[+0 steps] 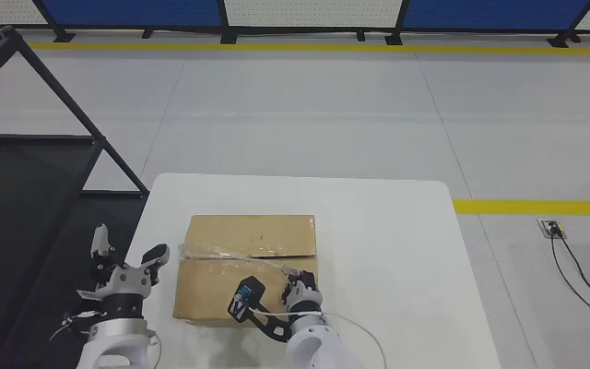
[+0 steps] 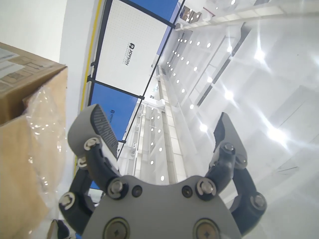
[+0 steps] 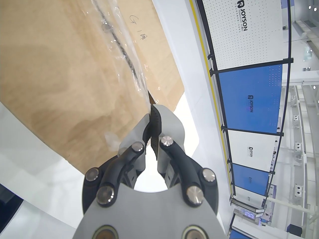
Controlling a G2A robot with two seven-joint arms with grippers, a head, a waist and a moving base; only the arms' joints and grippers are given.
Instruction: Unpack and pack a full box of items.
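From above, the box (image 1: 249, 267) lies shut on the near half of the white table (image 1: 396, 267), with clear tape (image 1: 241, 255) running along the seam between its flaps. My left hand (image 1: 129, 251) sits at the table's near left edge, just beside the box's left end, fingers spread and holding nothing. My right hand (image 1: 297, 279) is over the box's near flap, close to the seam. Left of the table stands a black frame (image 1: 55, 166). The pale floor (image 1: 323, 111) carries a yellow line (image 1: 277, 46) in front of blue and white panels (image 1: 129, 11).

At my left wrist, the released fingers point up toward the panels and ceiling lights, and a box corner with crinkled tape is beside them, apart.

At my right wrist, my fingers are clenched together at the end of the taped seam. They pinch the tape.
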